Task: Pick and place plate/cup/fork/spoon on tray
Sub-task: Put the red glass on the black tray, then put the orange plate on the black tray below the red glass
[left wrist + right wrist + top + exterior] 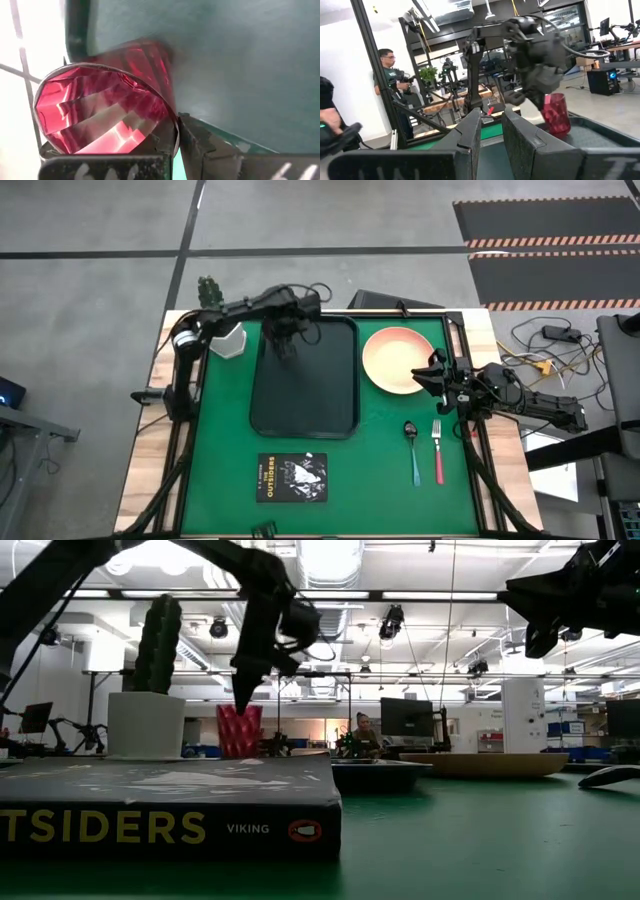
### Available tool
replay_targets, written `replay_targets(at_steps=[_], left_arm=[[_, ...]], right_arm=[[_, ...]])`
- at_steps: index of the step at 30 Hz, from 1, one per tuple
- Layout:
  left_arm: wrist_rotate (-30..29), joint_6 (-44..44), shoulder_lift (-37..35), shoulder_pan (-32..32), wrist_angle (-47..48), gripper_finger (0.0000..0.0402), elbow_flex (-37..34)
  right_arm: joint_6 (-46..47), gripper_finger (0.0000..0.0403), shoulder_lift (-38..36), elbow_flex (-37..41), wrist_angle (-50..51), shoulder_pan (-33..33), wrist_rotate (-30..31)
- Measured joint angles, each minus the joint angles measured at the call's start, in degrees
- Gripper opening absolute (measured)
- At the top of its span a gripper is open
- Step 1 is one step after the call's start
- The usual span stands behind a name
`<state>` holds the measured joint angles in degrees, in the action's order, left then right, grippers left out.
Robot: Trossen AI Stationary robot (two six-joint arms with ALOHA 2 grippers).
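The maroon cup (238, 730) is at the far part of the dark tray (330, 405), and my left gripper (285, 340) is shut on it from above. The cup also shows in the right wrist view (556, 114). The peach plate (395, 360) lies on the green mat to the right of the tray. The teal-handled spoon (413, 448) and the red-handled fork (437, 450) lie side by side nearer the front. My right gripper (435, 370) hovers at the plate's right edge, slightly open and empty. My left gripper holds the cup by its rim wall (174, 131), one finger inside the cup and one finger (200, 145) outside. The fingers come from above, pointing down. The cup stays nearly upright over the tray floor (250, 60); whether its base touches, I cannot tell.
A white pot with a cactus (228, 340) stands just left of the tray's far corner. A black book (292, 477) lies at the mat's front. A person (387, 70) stands beyond the table. Free mat lies between the tray and the cutlery.
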<state>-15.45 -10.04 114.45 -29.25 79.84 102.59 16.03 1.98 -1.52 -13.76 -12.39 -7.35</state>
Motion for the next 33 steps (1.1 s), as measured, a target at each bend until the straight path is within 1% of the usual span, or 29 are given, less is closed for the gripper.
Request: replay_targets(at_steps=[8,11,14,20,22,33], left_arm=[[0.4,-6.82,-0.12,-3.32,-3.3,0.0,0.0],[0.42,-8.33,-0.13,-4.19,-4.09,0.0,-0.39],[0.44,-8.51,-0.13,-4.57,-4.27,0.0,-0.57],[1.13,-8.38,-0.16,-4.57,-4.34,0.0002,-0.74],[1.86,-8.37,-0.17,-4.62,-4.31,0.001,-0.96],[1.62,-8.35,-0.19,-4.6,-4.33,0.0063,-0.31]], right_arm=[[-1.78,0.0068,0.0,0.0,-0.16,-0.01,0.09],[-2.88,0.0068,0.0,0.0,-0.21,-0.01,2.16],[-3.04,0.0068,0.0,0.0,-0.2,-0.01,4.8],[-3.2,0.0068,0.0,0.0,-0.21,-0.01,5.01],[-3.21,0.0068,0.0,0.0,-0.21,-0.01,5.01],[-4.19,0.0068,0.0,0.0,-0.26,-0.01,5.4]])
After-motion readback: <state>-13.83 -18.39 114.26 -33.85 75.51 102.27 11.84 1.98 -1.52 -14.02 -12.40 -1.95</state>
